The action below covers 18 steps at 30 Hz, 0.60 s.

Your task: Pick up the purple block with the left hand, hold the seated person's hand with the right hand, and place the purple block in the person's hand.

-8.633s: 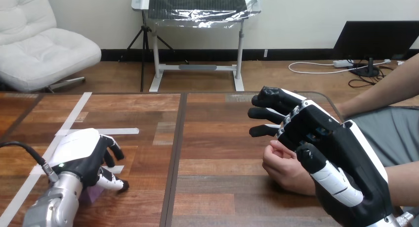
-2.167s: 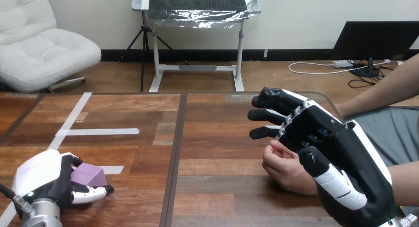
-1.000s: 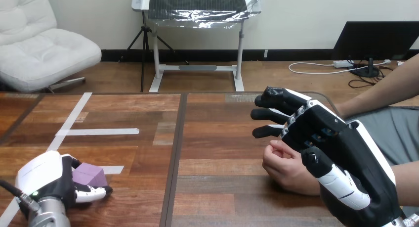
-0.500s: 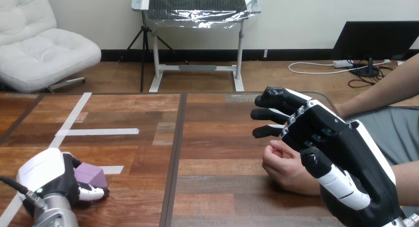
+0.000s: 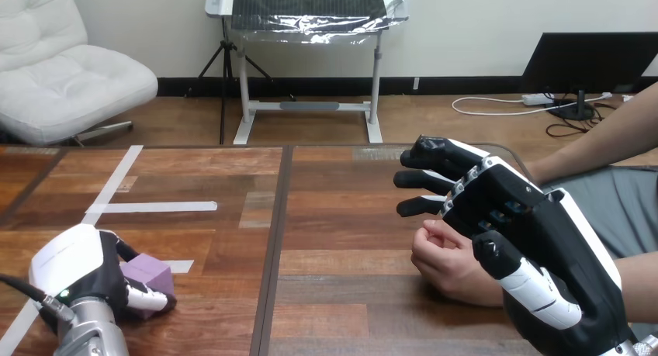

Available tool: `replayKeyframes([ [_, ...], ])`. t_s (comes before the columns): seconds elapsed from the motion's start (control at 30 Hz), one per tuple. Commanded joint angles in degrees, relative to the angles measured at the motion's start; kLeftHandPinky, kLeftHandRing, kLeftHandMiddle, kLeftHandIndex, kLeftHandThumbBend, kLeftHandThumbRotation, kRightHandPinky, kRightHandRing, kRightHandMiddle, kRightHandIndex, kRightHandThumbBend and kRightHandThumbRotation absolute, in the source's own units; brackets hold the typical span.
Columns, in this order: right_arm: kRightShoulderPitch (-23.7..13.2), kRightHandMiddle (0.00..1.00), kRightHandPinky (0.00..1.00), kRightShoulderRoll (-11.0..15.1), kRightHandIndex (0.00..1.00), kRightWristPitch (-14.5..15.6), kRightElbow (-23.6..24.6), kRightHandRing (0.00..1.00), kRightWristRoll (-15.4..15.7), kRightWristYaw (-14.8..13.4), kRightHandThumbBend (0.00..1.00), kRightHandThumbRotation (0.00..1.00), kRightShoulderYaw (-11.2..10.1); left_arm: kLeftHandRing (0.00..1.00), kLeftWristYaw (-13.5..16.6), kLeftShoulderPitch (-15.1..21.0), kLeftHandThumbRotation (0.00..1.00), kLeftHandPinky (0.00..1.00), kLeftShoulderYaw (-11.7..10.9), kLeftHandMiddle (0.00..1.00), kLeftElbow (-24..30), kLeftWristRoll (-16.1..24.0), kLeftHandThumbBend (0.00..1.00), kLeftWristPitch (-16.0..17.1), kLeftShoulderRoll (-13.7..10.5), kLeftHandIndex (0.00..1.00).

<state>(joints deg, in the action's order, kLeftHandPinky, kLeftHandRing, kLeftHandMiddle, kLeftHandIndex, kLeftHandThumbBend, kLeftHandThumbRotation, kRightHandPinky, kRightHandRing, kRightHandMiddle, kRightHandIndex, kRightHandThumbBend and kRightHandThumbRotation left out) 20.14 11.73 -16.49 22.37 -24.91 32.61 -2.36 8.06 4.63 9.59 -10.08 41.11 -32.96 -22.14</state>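
- One small purple block (image 5: 147, 272) is near the wooden table's (image 5: 334, 216) front-left corner, with the left hand (image 5: 81, 267) curled round it.
- One right hand (image 5: 528, 232), fingers loosely straight, hangs over the person's hand (image 5: 446, 267) near the right edge.

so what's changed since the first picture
The left hand has drawn back toward the robot, uncovering the purple block. Its fingers and thumb are now curled round the block, low over the table. The right hand, fingers straight, has barely shifted and stays over the person's hand, which rests curled on the table as before.
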Motion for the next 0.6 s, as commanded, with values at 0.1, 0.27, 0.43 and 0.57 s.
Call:
replayKeyframes([
  [0.1, -2.33, 0.82, 0.69, 0.6, 0.79, -0.57, 2.51, 0.79, -1.06, 0.13, 0.73, 0.55, -0.41, 0.17, 2.1, 1.78, 0.0, 0.09, -1.46, 0.28, 0.38, -0.96, 0.75, 1.92, -0.2, 0.47],
  [0.27, -2.5, 0.82, 0.69, 0.63, 0.79, -0.56, 2.41, 0.79, -1.3, 0.29, 0.73, 0.55, -0.42, 0.17, 1.87, 1.7, 0.0, 0.09, -1.61, 0.28, 0.97, -1.41, 0.75, 1.51, -0.07, 0.45],
  [0.43, -2.54, 0.82, 0.69, 0.61, 0.8, -0.48, 2.39, 0.79, -1.3, 0.29, 0.73, 0.55, -0.42, 0.17, 2.42, 1.44, 0.0, 0.1, -1.81, 0.28, 1.11, -1.95, 0.76, 2.28, -0.12, 0.45],
  [0.57, -2.61, 0.82, 0.69, 0.67, 0.79, -0.32, 2.3, 0.79, -1.41, 0.3, 0.73, 0.55, -0.49, 0.17, 2.81, 1.35, 0.0, 0.1, -1.94, 0.28, 1.27, -2.5, 0.77, 2.63, -0.04, 0.44],
])
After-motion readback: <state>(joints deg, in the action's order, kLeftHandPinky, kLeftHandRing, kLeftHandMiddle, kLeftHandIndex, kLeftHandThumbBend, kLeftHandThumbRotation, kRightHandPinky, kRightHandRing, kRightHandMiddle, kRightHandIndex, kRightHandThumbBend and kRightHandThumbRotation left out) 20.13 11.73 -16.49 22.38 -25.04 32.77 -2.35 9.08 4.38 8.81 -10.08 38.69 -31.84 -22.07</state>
